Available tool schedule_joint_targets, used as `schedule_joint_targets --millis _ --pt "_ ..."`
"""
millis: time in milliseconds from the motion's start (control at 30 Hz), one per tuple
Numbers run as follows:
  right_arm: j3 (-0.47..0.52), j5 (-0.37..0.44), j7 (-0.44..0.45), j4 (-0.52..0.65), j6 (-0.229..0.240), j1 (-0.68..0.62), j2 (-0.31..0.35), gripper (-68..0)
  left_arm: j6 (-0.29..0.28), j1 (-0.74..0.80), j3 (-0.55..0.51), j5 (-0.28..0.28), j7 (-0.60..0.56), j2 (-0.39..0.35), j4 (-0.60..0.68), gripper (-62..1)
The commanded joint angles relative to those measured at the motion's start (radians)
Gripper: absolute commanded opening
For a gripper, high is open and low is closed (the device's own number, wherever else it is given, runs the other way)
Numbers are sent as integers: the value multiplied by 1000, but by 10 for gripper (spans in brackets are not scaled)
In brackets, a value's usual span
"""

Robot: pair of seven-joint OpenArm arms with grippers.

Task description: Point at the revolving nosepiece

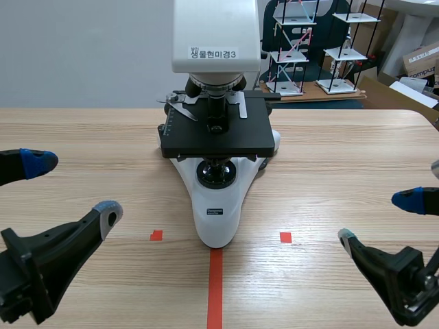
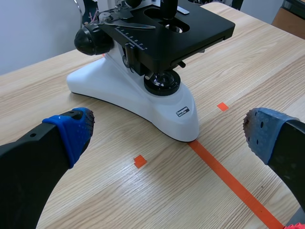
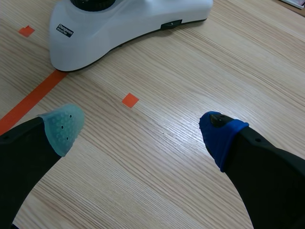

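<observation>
Revolving nosepiece (image 1: 215,83): dark round part tucked under white head of microscope (image 1: 218,205), directly above black stage (image 1: 226,140). Microscope stands upright at middle of wooden table (image 1: 343,157). Left gripper (image 1: 74,186) low at near left, fingers spread wide, well apart from microscope. Right gripper (image 1: 376,219) low at near right (likewise spread wide), near white base, not touching.

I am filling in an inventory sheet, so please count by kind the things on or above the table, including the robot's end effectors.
Microscope: 1
End effector: 2, the left end effector and the right end effector, both open
Total: 3
</observation>
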Motion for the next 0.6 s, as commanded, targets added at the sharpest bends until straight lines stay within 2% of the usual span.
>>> schedule_joint_targets --millis 0,267,433,567 --pt "4 2 9 8 -3 9 5 -141 -2 5 -1 -10 -14 0 11 14" --pt "4 2 13 8 -3 9 6 -141 -2 5 -1 -10 -13 0 11 14" --pt "4 3 82 8 -3 9 6 -142 -2 5 -1 -10 -13 0 11 14" --pt "5 -31 109 8 -3 9 8 -141 -3 5 -1 -11 -14 0 11 14"
